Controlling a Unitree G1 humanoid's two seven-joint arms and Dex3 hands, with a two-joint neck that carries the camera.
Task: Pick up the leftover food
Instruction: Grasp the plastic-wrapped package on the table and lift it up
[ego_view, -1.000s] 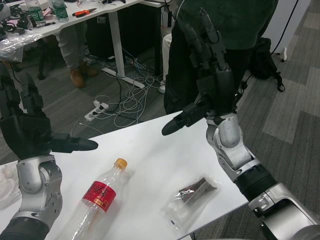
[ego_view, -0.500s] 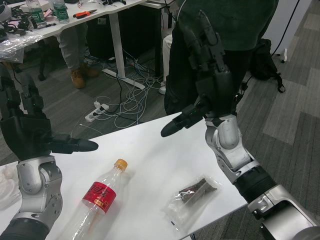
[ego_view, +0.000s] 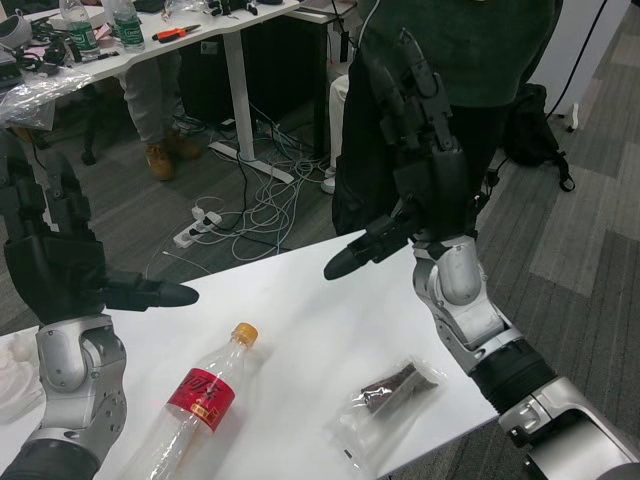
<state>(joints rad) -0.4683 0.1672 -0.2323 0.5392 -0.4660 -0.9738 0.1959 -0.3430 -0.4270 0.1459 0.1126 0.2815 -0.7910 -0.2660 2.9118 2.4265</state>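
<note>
Food (ego_view: 392, 386), a dark chunk sealed in a clear bag (ego_view: 380, 405), lies near the front right corner of the white table (ego_view: 300, 310), below the right hand (ego_view: 420, 175). That hand is raised well above the tabletop, fingers upright and apart, thumb jutting toward the middle, holding nothing. The left hand (ego_view: 55, 265) stands raised on the far left in a similar pose, fingers spread and empty. A bottle (ego_view: 200, 400) with an orange cap and red label lies on its side between the two arms, apart from the bag. A person in dark clothes stands just behind the table. The bag looks light, soft and slippery, likely to crinkle and slide; pinching across the firmer chunk seems safer than taking the loose film edge.
</note>
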